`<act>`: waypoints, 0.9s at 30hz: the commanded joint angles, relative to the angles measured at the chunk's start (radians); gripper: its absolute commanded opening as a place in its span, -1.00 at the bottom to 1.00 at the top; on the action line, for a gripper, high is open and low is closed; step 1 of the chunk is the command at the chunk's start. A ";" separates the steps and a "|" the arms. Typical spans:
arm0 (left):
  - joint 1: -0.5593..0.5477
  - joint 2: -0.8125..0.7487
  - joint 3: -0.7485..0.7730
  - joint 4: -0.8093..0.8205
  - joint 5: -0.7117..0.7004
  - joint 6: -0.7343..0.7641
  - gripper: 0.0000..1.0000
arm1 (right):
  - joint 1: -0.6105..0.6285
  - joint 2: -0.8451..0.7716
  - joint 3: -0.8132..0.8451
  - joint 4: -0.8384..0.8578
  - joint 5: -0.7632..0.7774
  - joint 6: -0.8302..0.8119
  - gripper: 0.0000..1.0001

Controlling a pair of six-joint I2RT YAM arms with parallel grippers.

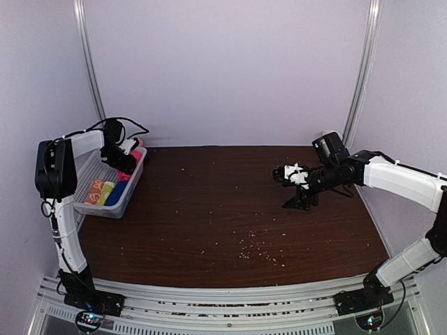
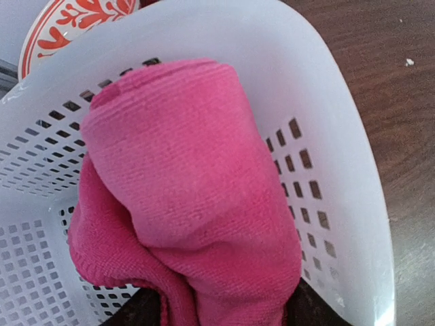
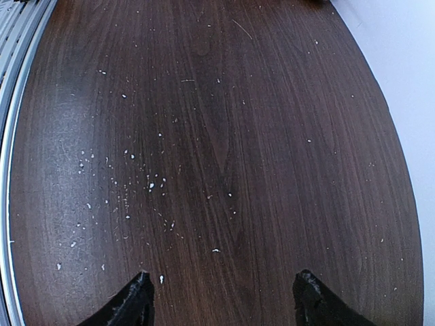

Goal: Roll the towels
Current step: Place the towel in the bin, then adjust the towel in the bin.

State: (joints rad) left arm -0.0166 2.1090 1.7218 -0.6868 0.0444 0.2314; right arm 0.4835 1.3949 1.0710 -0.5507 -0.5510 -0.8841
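Note:
The pink towel [image 2: 197, 197] is a thick roll lying inside the white lattice basket [image 2: 340, 122] and fills the left wrist view. My left gripper [image 2: 224, 312] has its jaws wide apart on either side of the roll's near end, their dark fingers [image 2: 312, 305] close against the cloth. From above, the left gripper [image 1: 128, 160] hangs over the far end of the basket [image 1: 112, 209], with pink cloth [image 1: 124, 176] below it. The orange patterned towel [image 1: 94, 189] lies rolled in the basket's near end. My right gripper [image 1: 281, 174] hovers open over bare table, nothing between its fingertips [image 3: 136, 299].
A cream dish with red pattern [image 2: 75, 20] stands just beyond the basket. A yellow-green item [image 1: 106, 195] and a blue one [image 1: 117, 190] lie in the basket beside the orange towel. White crumbs [image 1: 255, 250] dot the dark wooden table [image 1: 230, 209].

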 commanded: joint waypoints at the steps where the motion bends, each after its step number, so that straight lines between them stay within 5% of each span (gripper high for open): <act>1: 0.000 -0.006 0.002 0.068 0.049 -0.051 0.27 | -0.005 0.000 0.010 -0.010 -0.017 0.008 0.41; 9: 0.002 -0.047 0.011 0.118 0.050 -0.124 0.25 | -0.004 -0.002 0.009 -0.012 -0.017 0.008 0.41; 18: 0.004 -0.058 -0.003 0.159 -0.043 -0.174 -0.34 | -0.005 0.000 0.010 -0.014 -0.020 0.006 0.40; 24: 0.025 -0.037 -0.035 0.161 -0.044 -0.180 -0.48 | -0.005 0.000 0.011 -0.015 -0.020 0.006 0.40; 27: 0.072 -0.036 -0.070 0.181 0.073 -0.210 -0.56 | -0.005 0.000 0.012 -0.017 -0.022 0.004 0.39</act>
State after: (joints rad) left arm -0.0063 2.0941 1.6913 -0.5949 0.0227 0.0624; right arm 0.4835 1.3949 1.0710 -0.5560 -0.5541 -0.8848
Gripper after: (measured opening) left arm 0.236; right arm 0.697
